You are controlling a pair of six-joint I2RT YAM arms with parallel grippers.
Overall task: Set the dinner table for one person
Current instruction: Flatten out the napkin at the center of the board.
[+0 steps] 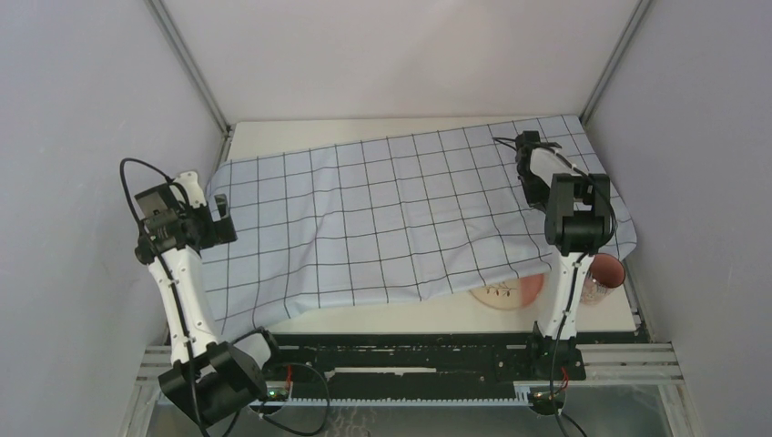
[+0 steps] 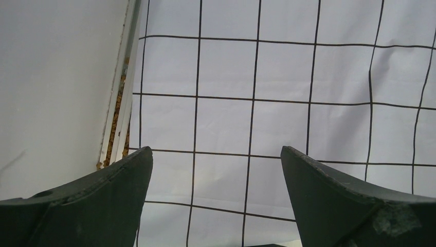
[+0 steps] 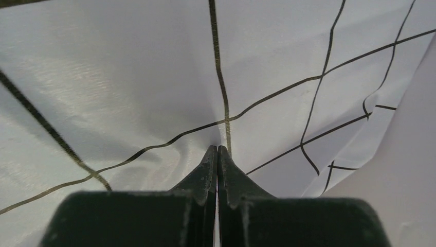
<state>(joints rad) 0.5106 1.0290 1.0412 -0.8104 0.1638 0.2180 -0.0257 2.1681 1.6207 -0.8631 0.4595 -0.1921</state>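
The cream-white dinner table (image 1: 300,133) lies mostly under a pale-blue, black-gridded cloth (image 1: 391,218). My right gripper (image 1: 526,144) is on the right part of the cloth. In the right wrist view its fingers (image 3: 217,149) are shut, with the cloth (image 3: 128,77) puckered into folds at their tips. My left gripper (image 1: 221,211) hovers over the cloth's left edge. In the left wrist view it (image 2: 216,154) stands wide open with only flat cloth (image 2: 283,77) below it and nothing between the fingers.
A pinkish plate (image 1: 510,293) peeks out from under the cloth's near right edge. A red cup (image 1: 605,273) stands beside it, behind the right arm. Grey walls close in on the left, right and back. The cloth's near left corner hangs over the table's front edge.
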